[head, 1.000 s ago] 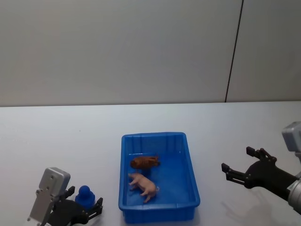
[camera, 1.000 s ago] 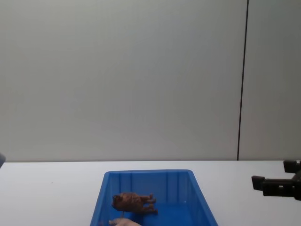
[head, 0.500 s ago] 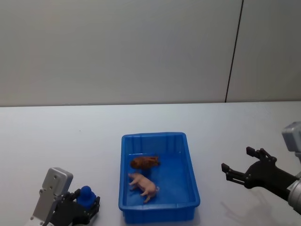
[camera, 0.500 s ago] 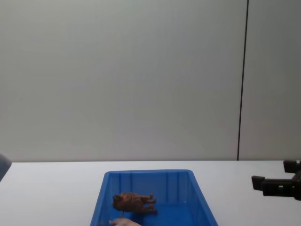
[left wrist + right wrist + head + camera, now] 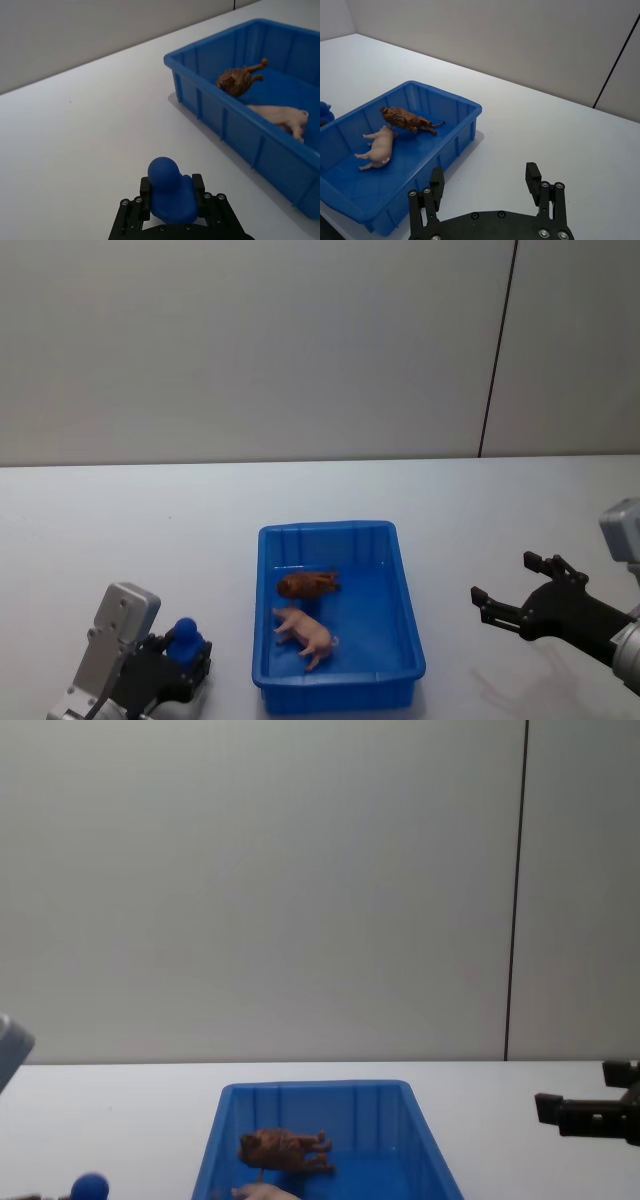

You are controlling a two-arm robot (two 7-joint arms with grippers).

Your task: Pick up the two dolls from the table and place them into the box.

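The blue box (image 5: 340, 615) sits on the white desk (image 5: 130, 530), and two toy animals already lie inside it: the reddish-brown one (image 5: 308, 584) toward the far wall, the pale pink one (image 5: 305, 632) nearer the box's front wall, its long axis running diagonally across the floor. To the left of the box, just beside its front left corner, the left end effector (image 5: 172, 202) is clamped on a small blue figure (image 5: 169, 191), a rounded toy with a knob-like head, held just above the desk. The relation that matters now is that the box lies to the right of that figure, so the left arm is much the nearer one for any carry over the box's left rim. The right end effector (image 5: 512, 592) hangs well off to the right of the box with its fingers spread apart and nothing between them. By the look of it, the blue doll is not yet placed.
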